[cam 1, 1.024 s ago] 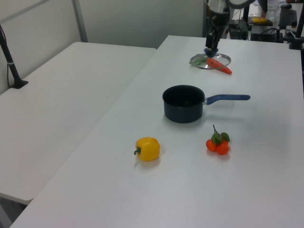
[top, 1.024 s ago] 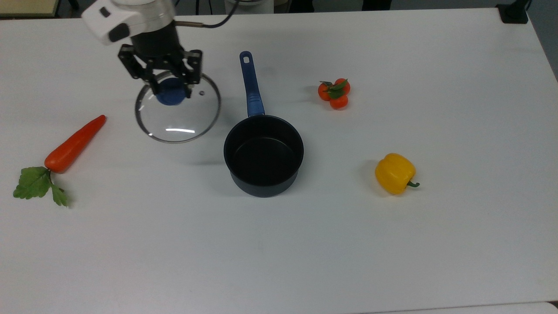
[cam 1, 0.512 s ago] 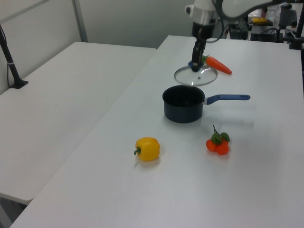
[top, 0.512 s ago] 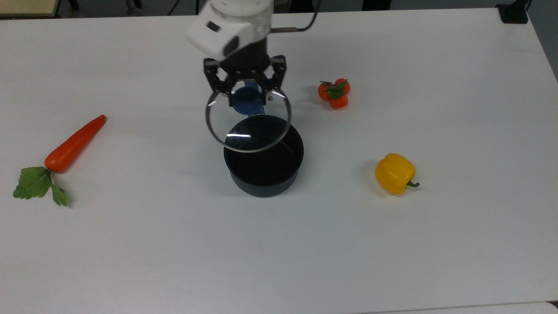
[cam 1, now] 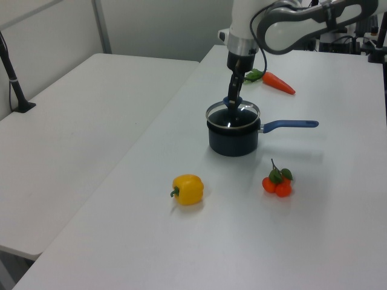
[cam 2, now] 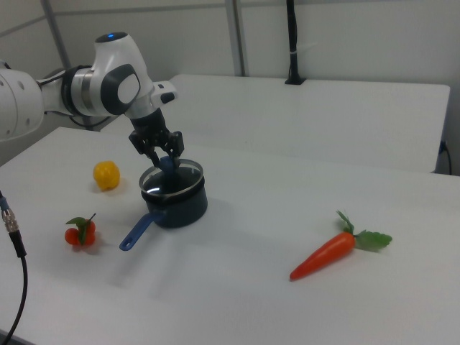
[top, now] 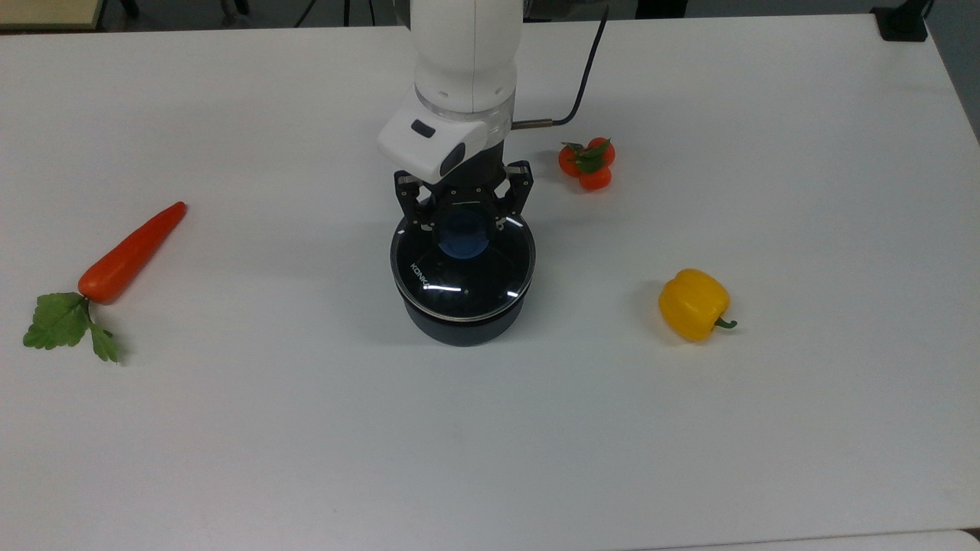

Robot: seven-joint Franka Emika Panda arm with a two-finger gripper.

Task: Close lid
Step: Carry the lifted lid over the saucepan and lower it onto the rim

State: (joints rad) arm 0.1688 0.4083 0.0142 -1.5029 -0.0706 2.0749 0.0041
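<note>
The round glass lid (top: 459, 279) with its silver rim and "KONKA" lettering sits level over the mouth of the dark saucepan (top: 463, 325), covering the whole opening. My gripper (top: 465, 229) points down from above and is shut on the lid's blue centre knob (top: 465, 236). In the left view the lid (cam 1: 242, 116) lies at the saucepan's (cam 1: 233, 140) rim, and the pan's blue handle (cam 1: 290, 124) sticks out to the left view's right. In the right view the gripper (cam 2: 167, 162) holds the knob just above the pan (cam 2: 180, 208). I cannot tell whether the rim rests fully on the pan.
On the white table (top: 490, 444) lie a carrot (top: 130, 252) at the top view's left, a tomato cluster (top: 587, 163) behind and right of the pan, and a yellow pepper (top: 693, 304) to the right. The arm's cable (top: 582, 76) trails behind it.
The gripper carried the lid from the top view's left, across to the saucepan, and came down until the lid covers the pan. The knob stayed gripped throughout.
</note>
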